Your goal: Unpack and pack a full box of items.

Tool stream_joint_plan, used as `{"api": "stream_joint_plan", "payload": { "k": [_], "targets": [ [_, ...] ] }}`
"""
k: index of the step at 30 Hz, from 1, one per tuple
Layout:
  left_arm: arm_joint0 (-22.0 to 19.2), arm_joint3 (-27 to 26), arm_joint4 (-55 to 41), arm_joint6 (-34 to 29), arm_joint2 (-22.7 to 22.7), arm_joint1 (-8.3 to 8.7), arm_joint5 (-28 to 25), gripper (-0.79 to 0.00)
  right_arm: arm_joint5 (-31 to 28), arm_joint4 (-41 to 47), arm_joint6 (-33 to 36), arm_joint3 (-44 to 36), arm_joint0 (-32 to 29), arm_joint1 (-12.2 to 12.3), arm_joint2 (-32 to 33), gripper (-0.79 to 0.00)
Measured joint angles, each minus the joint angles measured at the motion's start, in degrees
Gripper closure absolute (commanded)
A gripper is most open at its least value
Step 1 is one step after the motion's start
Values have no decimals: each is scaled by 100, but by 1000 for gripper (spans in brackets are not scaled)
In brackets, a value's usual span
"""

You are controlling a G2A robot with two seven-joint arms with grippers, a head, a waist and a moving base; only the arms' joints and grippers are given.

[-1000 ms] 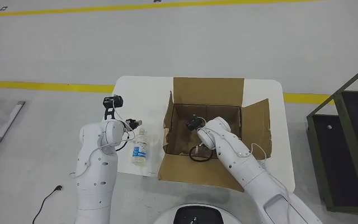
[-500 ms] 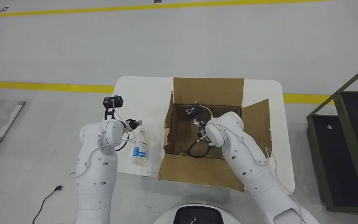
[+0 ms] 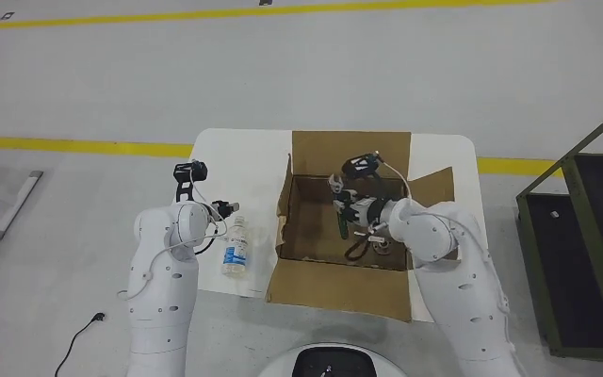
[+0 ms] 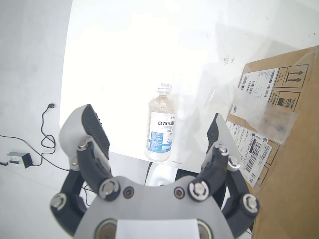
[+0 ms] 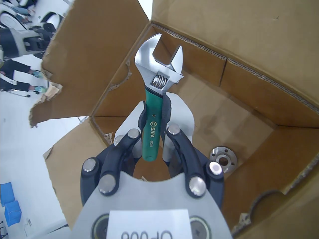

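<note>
Right claw [image 5: 154, 111] lifted off box [image 3: 350, 151] floor, swung rightward toward far wall, wrench [image 5: 159, 74] gripped.

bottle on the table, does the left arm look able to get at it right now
Probably yes: the left end effector is open close to the bottle, which lies free on the table beside the box, with nothing between them.

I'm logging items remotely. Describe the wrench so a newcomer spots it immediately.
Find the open cardboard box on the white table. Over its interior, the right tool grips the wrench. Its green handle and silver adjustable head set it apart from the round metal flange on the box floor.
</note>
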Motion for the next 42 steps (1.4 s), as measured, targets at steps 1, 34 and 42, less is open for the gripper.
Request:
{"api": "stream_joint_plan", "payload": {
  "k": [1, 34, 42],
  "targets": [
    [0, 0, 0, 0, 0, 0, 0, -785, -23, 82, -35, -12, -22, 11, 52, 0],
    [0, 0, 0, 0, 0, 0, 0, -785, -40, 314, -295, -1903, -271, 327, 1463, 0],
    [0, 0, 0, 0, 0, 0, 0, -785, 269, 302, -95, -2561, -503, 462, 2262, 0]
  ]
}}
